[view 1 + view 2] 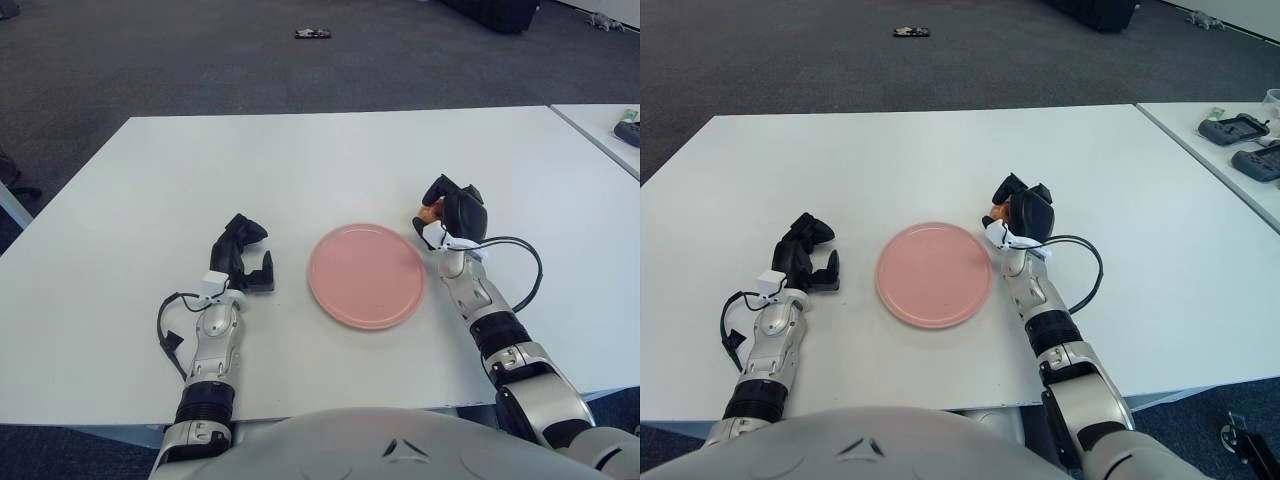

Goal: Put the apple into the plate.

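Right hand [452,212] fingers curled around apple [429,210] (mostly hidden), at plate's [366,275] two o'clock; left hand [243,256] at nine, fingers loosely open, empty.

Both head-mounted eyes look forward and down, sharing the white table [300,160] from slightly offset positions.

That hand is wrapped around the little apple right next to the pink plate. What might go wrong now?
The right hand hides most of the apple, so its hold is hard to judge; the apple might slip and roll across the table. It is also close to the plate rim, so a low carry may nudge the plate. The left hand shows left of the plate.
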Controlling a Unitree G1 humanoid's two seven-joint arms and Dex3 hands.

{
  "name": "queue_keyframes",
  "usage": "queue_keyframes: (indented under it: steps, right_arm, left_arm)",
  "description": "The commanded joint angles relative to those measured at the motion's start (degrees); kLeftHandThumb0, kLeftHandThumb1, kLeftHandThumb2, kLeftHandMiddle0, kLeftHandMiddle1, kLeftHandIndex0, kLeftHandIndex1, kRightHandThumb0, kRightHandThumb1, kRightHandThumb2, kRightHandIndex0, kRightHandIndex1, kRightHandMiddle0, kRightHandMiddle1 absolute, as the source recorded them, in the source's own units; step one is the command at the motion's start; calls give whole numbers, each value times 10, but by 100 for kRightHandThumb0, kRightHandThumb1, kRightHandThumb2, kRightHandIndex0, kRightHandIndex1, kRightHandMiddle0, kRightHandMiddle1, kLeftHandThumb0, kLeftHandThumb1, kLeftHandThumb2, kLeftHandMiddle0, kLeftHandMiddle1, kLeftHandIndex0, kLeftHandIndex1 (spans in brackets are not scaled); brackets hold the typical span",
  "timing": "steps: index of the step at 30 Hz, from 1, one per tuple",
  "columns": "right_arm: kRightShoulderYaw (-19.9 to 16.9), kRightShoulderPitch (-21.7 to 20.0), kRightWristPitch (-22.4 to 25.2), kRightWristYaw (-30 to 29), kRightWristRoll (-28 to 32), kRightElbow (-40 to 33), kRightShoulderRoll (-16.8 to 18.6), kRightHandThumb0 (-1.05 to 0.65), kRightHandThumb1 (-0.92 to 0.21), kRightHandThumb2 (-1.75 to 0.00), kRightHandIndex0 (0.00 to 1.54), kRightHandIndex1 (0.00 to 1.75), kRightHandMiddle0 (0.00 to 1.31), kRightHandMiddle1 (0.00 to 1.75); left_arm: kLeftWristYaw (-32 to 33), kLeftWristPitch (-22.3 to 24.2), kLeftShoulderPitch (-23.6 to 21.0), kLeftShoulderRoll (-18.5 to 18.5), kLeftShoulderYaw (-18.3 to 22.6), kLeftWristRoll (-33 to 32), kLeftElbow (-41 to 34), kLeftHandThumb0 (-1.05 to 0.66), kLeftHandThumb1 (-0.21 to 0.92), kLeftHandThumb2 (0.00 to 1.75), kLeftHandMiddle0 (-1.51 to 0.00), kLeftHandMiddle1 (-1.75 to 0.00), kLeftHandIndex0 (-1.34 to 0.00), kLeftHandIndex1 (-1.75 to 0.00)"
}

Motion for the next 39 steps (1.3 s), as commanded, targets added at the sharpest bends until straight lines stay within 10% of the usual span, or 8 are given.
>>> queue_keyframes:
  steps: [1, 25, 39]
  right_arm:
    - [-9, 0, -16, -12, 4, -26, 3, 0, 8, -173, 96, 163, 68, 175]
    - [-22, 23, -84, -57, 5, -67, 12, 0, 8, -173, 95, 163, 67, 175]
    - [-32, 25, -231, -96, 12, -47, 9, 0, 8, -173, 95, 163, 67, 175]
  left_arm:
    - [0, 27, 15, 2, 2, -2, 30, -1, -7, 175, -91, -175, -68, -170]
    - [4, 7, 15, 2, 0, 4, 36, -1, -8, 175, -92, -175, -70, -166]
    - [6, 10, 17, -1, 0, 1, 32, -1, -8, 175, -92, -175, -70, -167]
